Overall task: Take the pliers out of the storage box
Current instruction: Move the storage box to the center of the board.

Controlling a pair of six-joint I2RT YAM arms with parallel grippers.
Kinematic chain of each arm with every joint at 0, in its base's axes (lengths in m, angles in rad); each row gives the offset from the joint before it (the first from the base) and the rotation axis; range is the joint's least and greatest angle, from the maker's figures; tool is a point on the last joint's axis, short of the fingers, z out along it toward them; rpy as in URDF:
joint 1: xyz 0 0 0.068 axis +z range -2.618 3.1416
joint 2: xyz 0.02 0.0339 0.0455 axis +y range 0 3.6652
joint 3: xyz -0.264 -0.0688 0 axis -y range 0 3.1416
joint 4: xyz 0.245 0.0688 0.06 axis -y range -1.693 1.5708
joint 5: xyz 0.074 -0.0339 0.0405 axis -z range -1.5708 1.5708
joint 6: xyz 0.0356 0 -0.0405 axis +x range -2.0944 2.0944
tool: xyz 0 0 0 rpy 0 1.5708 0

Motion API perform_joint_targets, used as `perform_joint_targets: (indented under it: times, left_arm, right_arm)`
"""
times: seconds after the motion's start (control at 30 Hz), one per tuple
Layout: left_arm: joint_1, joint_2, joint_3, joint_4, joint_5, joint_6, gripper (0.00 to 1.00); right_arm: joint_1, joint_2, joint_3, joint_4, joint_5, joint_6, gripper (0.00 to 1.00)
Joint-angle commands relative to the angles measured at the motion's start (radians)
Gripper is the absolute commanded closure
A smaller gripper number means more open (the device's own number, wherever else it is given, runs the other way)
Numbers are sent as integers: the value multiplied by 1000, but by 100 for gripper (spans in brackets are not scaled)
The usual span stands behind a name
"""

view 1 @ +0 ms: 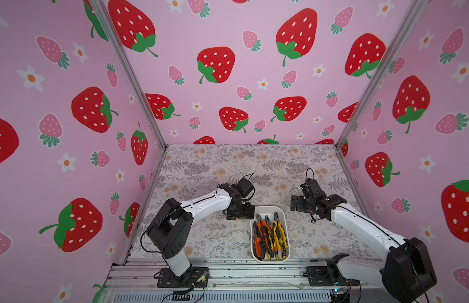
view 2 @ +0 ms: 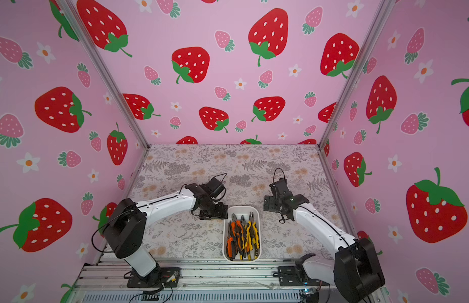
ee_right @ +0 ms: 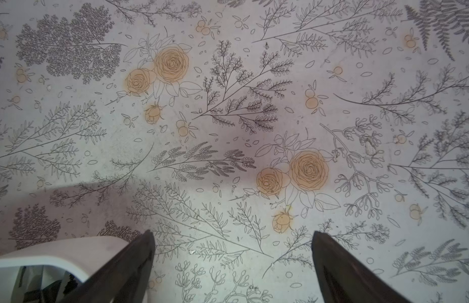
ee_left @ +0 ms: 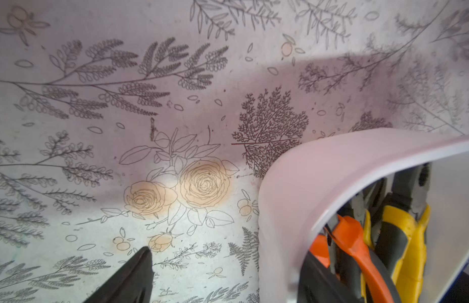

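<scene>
The storage box [view 1: 264, 209] [view 2: 243, 208] is a white tub near the table's front edge. It holds several pliers [view 1: 270, 236] [view 2: 242, 237] with orange-and-black and yellow-and-black handles, noses pointing to the far end. My left gripper [view 1: 241, 211] [ee_left: 228, 251] is low at the box's far left corner, open. One of its fingers [ee_left: 133, 275] is outside the wall [ee_left: 285, 210], and a dark shape just inside the rim looks like the other. It holds nothing. My right gripper [view 1: 296, 203] [ee_right: 232, 236] hangs open over bare table to the right of the box's far end [ee_right: 57, 251].
The floral table cover [view 1: 228, 168] runs back to the strawberry-print walls [view 1: 228, 65] on three sides. A metal rail [view 1: 228, 272] with both arm bases lies along the front edge, close to the box's near end.
</scene>
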Motion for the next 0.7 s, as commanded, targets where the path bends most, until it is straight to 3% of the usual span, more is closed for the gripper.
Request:
perform_joint_targets:
  times: [0.0,0.17,0.53,0.67]
  left_arm:
    - [-6,9,40,-52,-19,3,25]
    - [-5,13,49,-46,-22,9,47]
    - [-11,69,102,-78,-9,20,57]
    - [-27,87,123,-139,-90,0,62]
  right_arm:
    - [4,-21,-16,11,-4,-6,1]
    - [4,-15,-24,18,-10,-7,1]
    - [4,-6,-24,18,-11,-6,1]
    - [4,-3,-25,21,-11,-4,1]
